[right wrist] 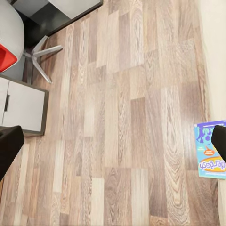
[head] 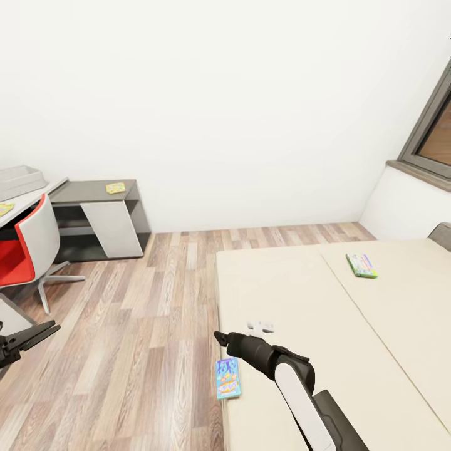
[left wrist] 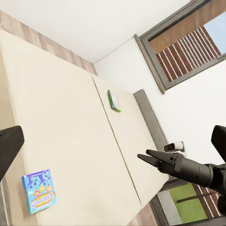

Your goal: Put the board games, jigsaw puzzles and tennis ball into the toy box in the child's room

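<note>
One blue board game [head: 228, 378] lies just beside the right end effector [head: 218, 338].

1. You have two board games on the bed [head: 300, 294]: the blue-purple board game [head: 228, 378] at the mattress edge and the green-edged board game [head: 361, 265] farther up.
2. You have two jigsaw puzzles in sight: one jigsaw puzzle [head: 115, 187] on the dark cabinet [head: 94, 191], and a second jigsaw puzzle [head: 5, 208] on the table [head: 31, 197].
3. You have one toy box [head: 20, 180] on that table.
4. You have one red-and-white chair [head: 31, 247].
5. You have one window [head: 435, 128] in the head view.
</note>
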### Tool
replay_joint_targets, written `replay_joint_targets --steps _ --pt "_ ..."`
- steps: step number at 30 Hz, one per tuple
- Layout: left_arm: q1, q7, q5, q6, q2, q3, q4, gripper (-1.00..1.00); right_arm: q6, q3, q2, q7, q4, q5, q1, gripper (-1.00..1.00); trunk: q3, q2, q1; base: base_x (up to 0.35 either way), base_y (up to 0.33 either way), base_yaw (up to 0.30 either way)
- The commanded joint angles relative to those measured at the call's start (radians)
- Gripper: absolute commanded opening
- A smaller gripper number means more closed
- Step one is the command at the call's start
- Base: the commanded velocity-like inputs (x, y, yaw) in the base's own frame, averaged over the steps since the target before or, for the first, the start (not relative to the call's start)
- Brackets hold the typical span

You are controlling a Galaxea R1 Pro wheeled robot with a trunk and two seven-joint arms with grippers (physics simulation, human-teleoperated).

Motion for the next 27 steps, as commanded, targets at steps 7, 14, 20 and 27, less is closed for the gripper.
replay_joint_targets --steps 7,14,20,27 --pt "-0.001 -0.005 -0.002 0.011 0.001 0.001 0.000 1.00 0.002 0.001 0.000 -0.010 -0.001 -0.010 -0.001 1.00 0.010 -0.002 0.001 0.000 0.000 0.000" --pt "-0.001 -0.005 -0.002 0.011 0.000 0.000 0.000 1.00 0.002 0.001 0.000 -0.010 -0.001 -0.011 -0.001 1.00 0.021 -0.002 0.001 0.000 0.000 0.001" --pt "-0.001 -0.005 -0.002 0.011 0.001 0.001 0.000 1.00 0.002 0.001 0.000 -0.010 -0.001 -0.012 -0.001 1.00 0.027 -0.002 0.001 0.000 0.029 0.010" --pt "-0.001 -0.005 -0.002 0.011 0.001 0.001 0.000 1.00 0.002 0.001 0.000 -0.010 -0.001 -0.012 -0.001 1.00 0.029 -0.002 0.001 0.000 0.134 0.003"
